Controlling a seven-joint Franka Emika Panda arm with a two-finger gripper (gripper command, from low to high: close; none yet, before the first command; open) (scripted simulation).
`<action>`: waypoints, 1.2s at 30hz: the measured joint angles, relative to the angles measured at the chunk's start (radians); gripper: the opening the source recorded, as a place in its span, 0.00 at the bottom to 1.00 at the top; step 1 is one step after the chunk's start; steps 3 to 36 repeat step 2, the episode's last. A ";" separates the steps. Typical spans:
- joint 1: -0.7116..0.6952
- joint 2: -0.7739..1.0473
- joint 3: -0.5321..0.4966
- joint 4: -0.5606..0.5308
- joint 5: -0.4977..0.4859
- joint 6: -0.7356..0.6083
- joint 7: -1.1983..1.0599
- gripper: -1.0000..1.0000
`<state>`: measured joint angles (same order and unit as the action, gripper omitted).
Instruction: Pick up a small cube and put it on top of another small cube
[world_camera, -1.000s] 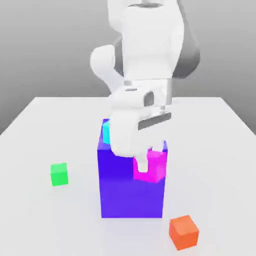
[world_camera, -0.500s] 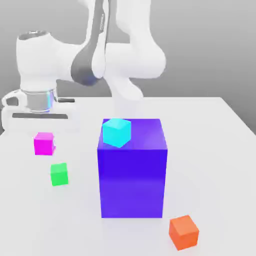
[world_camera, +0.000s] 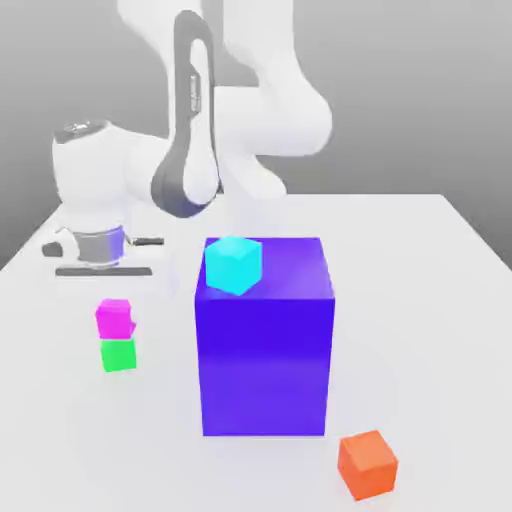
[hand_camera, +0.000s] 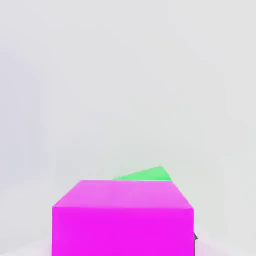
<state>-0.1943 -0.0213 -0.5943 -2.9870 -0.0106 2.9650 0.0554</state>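
The small magenta cube sits directly above the small bright green cube, at the exterior view's left. Right of them stands the big blue-purple block (well apart), a cyan cube on its top; the orange cube lies nearer the camera, farther right.

The magenta cube and green cube look like smooth, matt plastic, as does the orange one. The big blue block has a faint sheen, the pale desk looks smooth, and the robot arm wears a smooth white shell.
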 joint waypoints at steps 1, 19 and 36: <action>0.002 0.000 0.000 0.000 0.000 0.000 0.000 1.00; 0.002 0.000 0.000 0.000 0.000 0.000 0.000 1.00; 0.002 0.000 0.000 0.000 0.000 0.000 0.000 1.00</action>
